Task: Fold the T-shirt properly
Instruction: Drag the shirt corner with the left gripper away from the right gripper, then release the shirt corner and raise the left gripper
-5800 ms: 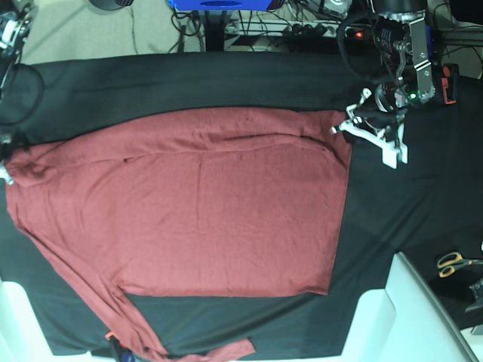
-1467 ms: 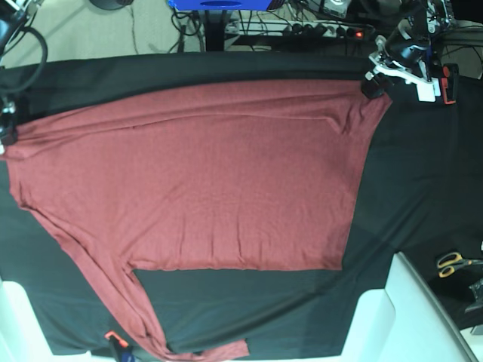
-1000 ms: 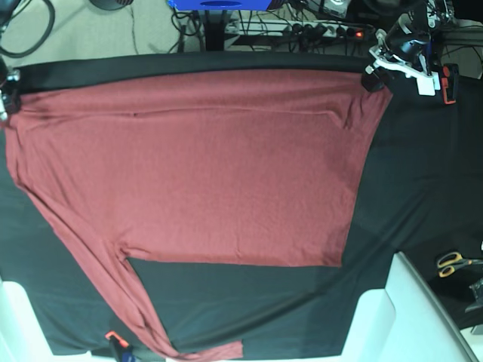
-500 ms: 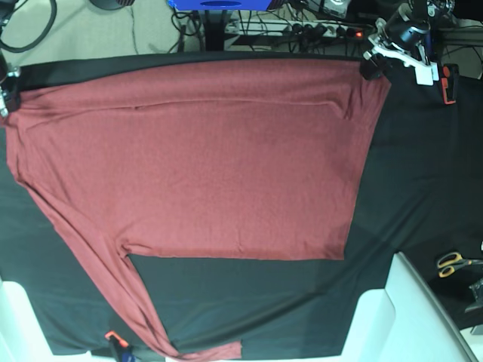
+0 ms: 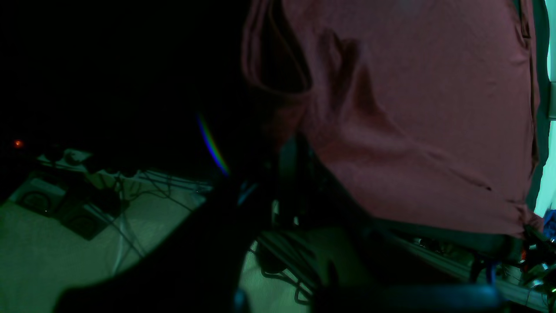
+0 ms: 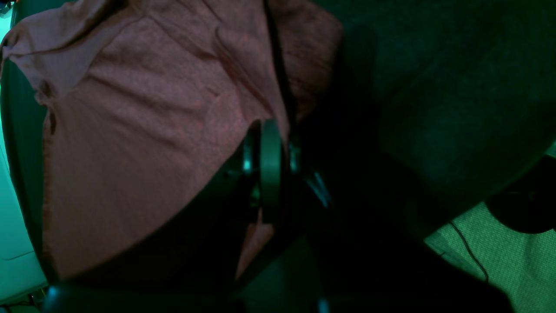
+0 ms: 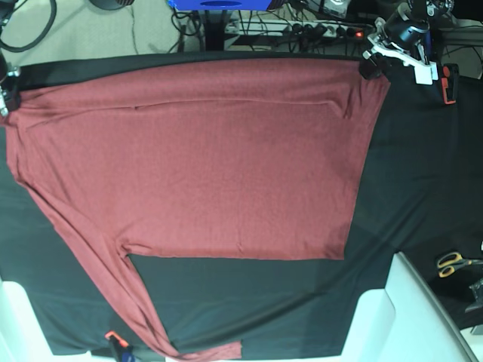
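Across the black worktop [image 7: 423, 173] the T-shirt [image 7: 204, 158] lies spread; the left claw [image 7: 371, 66] and right claw [image 7: 6, 102] each pinch a far corner. Spreading seems nearly finished; next, I think, release and fold a sleeve.

The T-shirt [image 7: 204, 158] lies spread on the counter [image 7: 423, 173] between the left tool [image 7: 371, 66] and right tool [image 7: 6, 94], scissors [image 7: 455, 263] well beyond the left tool.
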